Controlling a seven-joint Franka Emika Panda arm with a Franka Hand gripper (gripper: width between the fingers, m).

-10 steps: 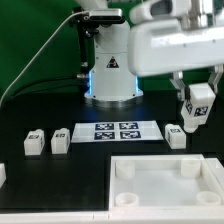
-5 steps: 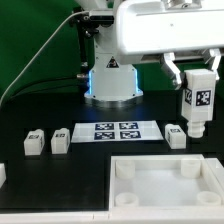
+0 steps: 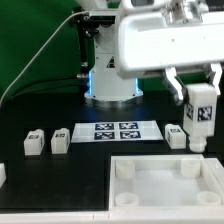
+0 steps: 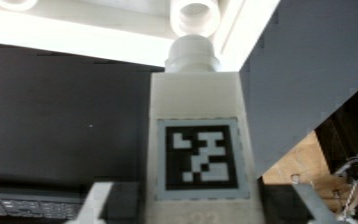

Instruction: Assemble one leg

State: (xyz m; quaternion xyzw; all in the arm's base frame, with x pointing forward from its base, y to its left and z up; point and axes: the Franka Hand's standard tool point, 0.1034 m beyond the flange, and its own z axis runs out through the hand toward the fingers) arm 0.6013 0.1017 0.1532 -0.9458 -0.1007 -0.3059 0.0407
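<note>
My gripper (image 3: 199, 98) is shut on a white leg (image 3: 201, 115) with a black-and-white tag and holds it upright above the far right corner of the large white panel (image 3: 160, 187). In the wrist view the leg (image 4: 197, 140) fills the middle between my fingers (image 4: 108, 200), with the panel's corner socket (image 4: 194, 15) in line beyond its tip. Three more legs lie on the black table: one (image 3: 176, 135) just beside the held leg and two (image 3: 35, 142) (image 3: 60, 140) at the exterior view's left.
The marker board (image 3: 116, 131) lies between the loose legs, in front of the robot base (image 3: 110, 70). A small white part (image 3: 2, 174) sits at the exterior view's left edge. A green backdrop stands behind.
My gripper has turned the leg from tilted to upright, and now carried it toward the panel's far right corner.
</note>
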